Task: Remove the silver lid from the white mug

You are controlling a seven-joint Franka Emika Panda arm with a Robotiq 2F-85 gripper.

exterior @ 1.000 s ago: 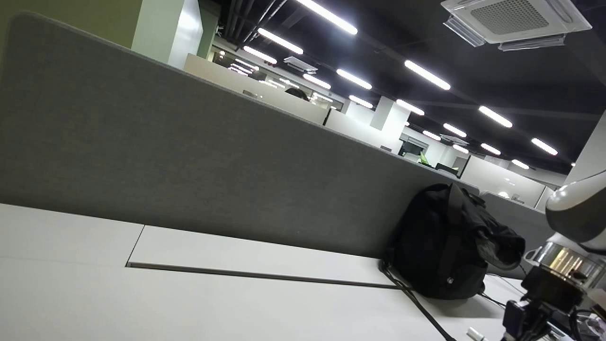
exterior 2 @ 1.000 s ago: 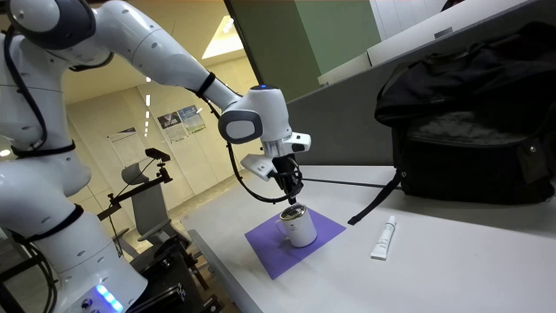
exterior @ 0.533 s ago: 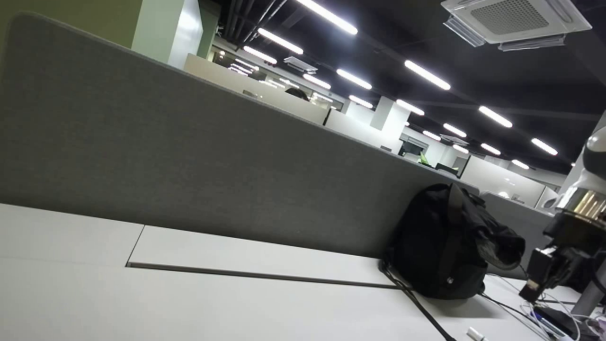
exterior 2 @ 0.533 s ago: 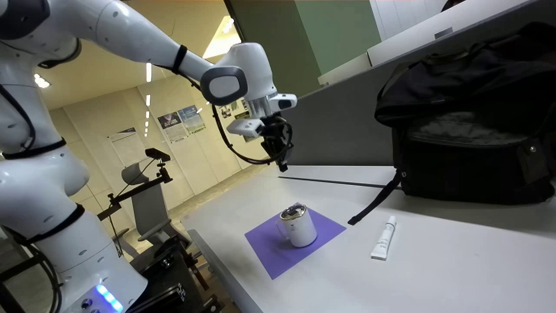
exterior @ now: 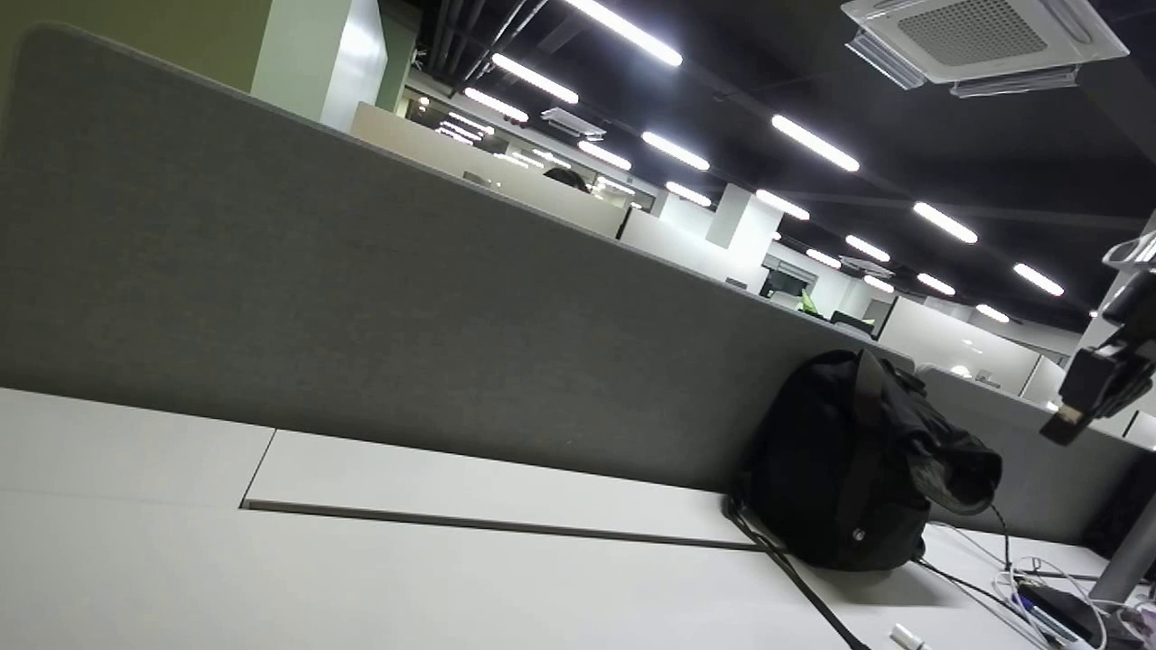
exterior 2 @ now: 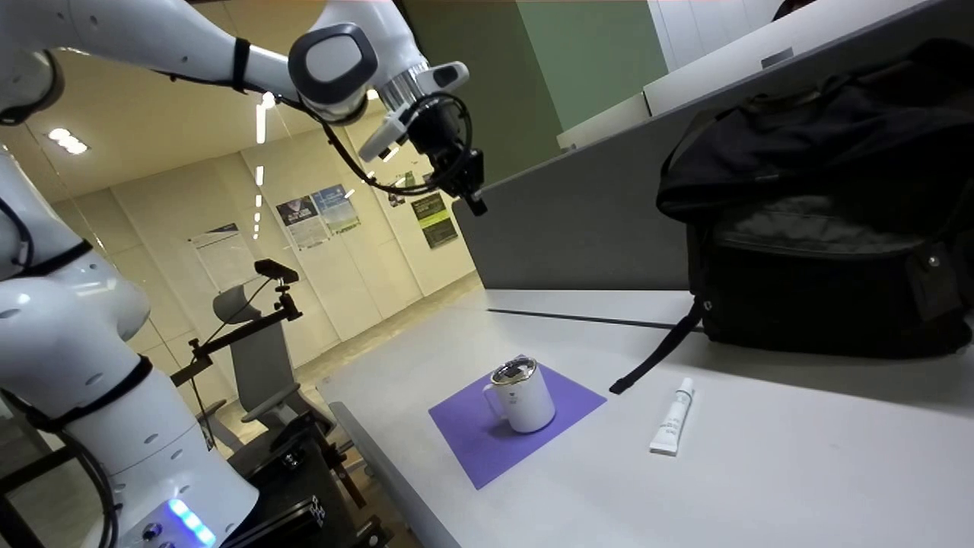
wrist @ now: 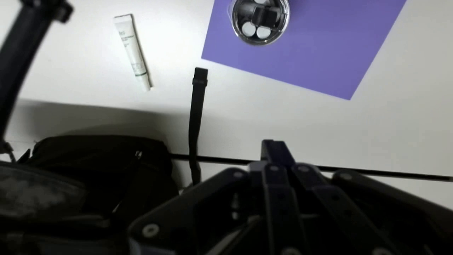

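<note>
Wrist view, round lid point(wrist: 261, 20) (silver-rimmed), flat purple sheet point(wrist: 325, 49)

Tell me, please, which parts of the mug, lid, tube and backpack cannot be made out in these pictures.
White mug: in an exterior view its inside is hidden by the silver lid.
Silver lid: in the wrist view, partly cut off by the top edge.
White squeeze tube: in the wrist view its smallest lettering is blurred; in an exterior view only the cap end shows above the bottom edge.
Black backpack: in an exterior view, cut off by the right edge.
</note>
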